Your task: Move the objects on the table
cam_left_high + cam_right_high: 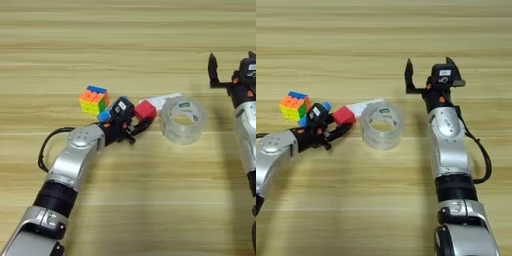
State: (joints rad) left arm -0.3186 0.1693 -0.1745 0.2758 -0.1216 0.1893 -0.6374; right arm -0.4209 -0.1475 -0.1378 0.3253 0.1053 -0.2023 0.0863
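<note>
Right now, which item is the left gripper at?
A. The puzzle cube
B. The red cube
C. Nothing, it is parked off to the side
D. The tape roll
B: the left gripper has its fingers around the red cube, beside the tape roll.

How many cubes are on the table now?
2. The puzzle cube lies left of the left gripper; the small red cube sits at that gripper's fingers, beside the tape roll.

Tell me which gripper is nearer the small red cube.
Left. The left gripper is at the small red cube, fingers touching it; the right gripper hovers open far off, beyond the clear tape roll.
</note>
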